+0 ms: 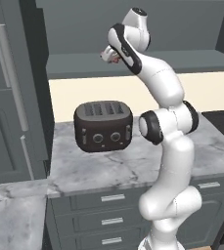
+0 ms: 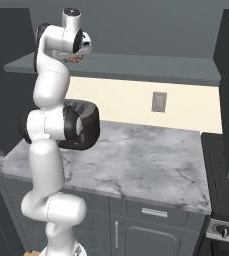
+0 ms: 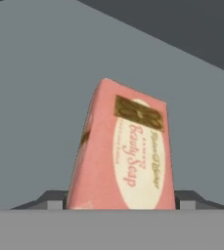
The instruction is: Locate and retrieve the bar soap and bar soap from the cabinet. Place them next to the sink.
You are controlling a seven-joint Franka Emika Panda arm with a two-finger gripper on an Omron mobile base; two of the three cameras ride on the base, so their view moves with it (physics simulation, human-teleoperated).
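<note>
While the cabinet [image 1: 133,61] shelf sits up high, the gripper [image 1: 111,54] is right at it, jaws closed on the pink bar soap [image 3: 125,156]. Looks light and rigid but probably slick, so squeezing its flat sides mid-bar seems safest.

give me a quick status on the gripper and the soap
Gripper up at the cabinet shelf, shut on pink bar soap. Soap off the board. Toaster on counter below; nothing blocking.
</note>
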